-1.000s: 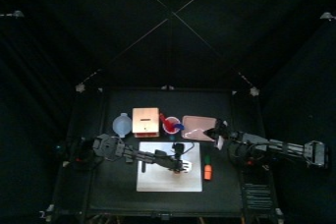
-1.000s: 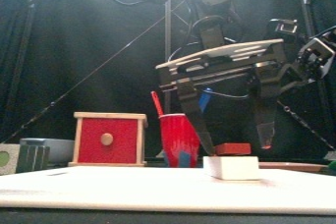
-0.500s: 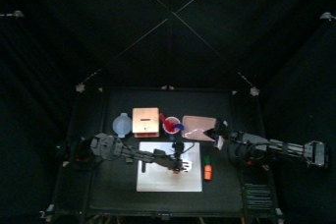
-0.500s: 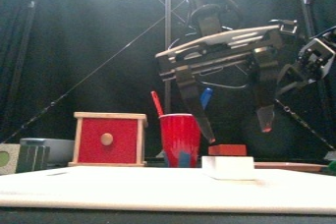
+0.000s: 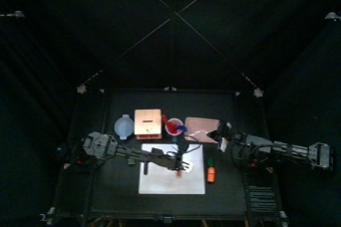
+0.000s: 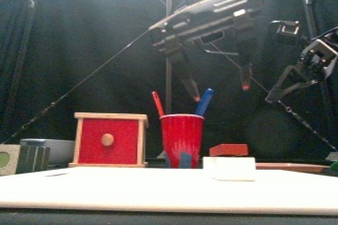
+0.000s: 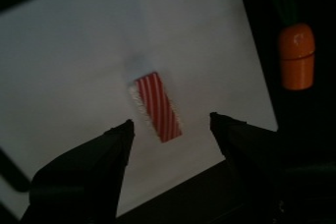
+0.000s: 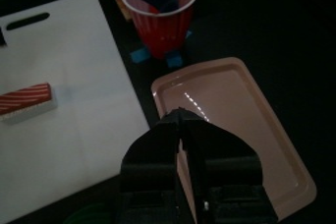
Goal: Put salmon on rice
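Reddish-orange striped salmon (image 7: pixel 155 105) already lies on the rice (image 7: pixel 140 92) on the white cutting board (image 7: pixel 92 81). We see the left gripper (image 7: pixel 171 128) hanging above it, jaws spread wide and empty; the right gripper (image 8: pixel 183 138) rests pinched together over the pink tray (image 8: pixel 243 110).

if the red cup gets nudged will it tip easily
Probably not easily, since blue tape holds its base to the table, though the red cup stands tall on a base narrower than its rim, and looks like light plastic. The utensils sticking out above its rim likely make it somewhat top-heavy.
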### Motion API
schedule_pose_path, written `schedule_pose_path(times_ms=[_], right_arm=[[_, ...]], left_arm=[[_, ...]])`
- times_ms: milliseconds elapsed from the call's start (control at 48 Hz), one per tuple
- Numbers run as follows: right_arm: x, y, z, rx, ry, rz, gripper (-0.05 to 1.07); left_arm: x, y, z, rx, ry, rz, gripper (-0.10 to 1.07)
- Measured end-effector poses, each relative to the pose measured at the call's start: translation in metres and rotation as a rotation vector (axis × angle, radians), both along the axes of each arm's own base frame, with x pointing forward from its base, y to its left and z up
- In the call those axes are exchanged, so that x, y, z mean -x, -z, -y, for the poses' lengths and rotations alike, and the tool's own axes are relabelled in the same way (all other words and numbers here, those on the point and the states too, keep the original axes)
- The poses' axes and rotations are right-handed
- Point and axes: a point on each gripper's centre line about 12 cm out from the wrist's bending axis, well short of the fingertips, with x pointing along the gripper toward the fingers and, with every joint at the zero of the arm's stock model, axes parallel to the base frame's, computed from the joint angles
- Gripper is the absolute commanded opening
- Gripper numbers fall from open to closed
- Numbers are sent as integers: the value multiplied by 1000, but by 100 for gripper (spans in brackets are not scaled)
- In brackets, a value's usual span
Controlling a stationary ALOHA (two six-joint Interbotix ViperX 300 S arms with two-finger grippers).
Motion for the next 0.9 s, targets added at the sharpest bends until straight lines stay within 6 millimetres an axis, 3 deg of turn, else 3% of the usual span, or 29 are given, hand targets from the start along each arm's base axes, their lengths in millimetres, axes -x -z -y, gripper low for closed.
schedule_pose_path(times_ms=[417,625,896], right_arm=[[2,-18,-2,10,-11,4,2],[-2,-35,-11,31,-64,56,2],[-13,-52,-33,80,-200,111,2]], left_arm=[[37,-59,-18,-306,380,3,95],[77,-85,-19,-451,494,112,95],[137,-85,-15,-503,659,332,95]])
